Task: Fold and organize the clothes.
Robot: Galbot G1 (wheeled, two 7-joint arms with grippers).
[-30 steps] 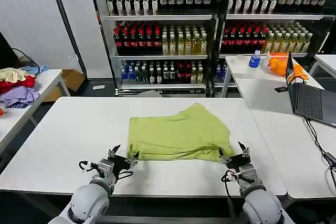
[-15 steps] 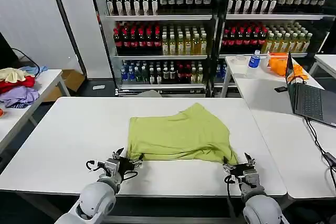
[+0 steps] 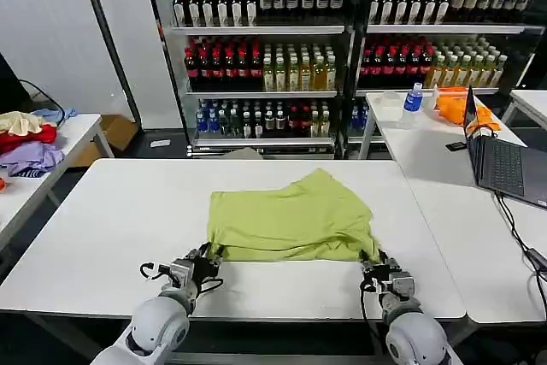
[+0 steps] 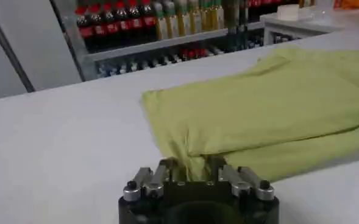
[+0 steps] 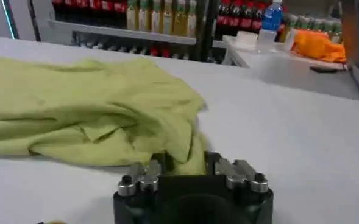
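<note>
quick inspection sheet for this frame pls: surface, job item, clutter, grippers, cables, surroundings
Surface: white table, bare around the shirt.
Job item: lime T-shirt, folded over, lying flat, wrinkled at its near edge.
Clutter: nothing seen on the work table.
Grippers: left gripper at the shirt's near left corner, right gripper at the near right corner; in the wrist views fabric sits between each one's fingers.
Cables: black cable running along the table on the right, from the laptop.
Surroundings: drinks shelves behind; garment heap on the table to the left; orange cloth far right.
</note>
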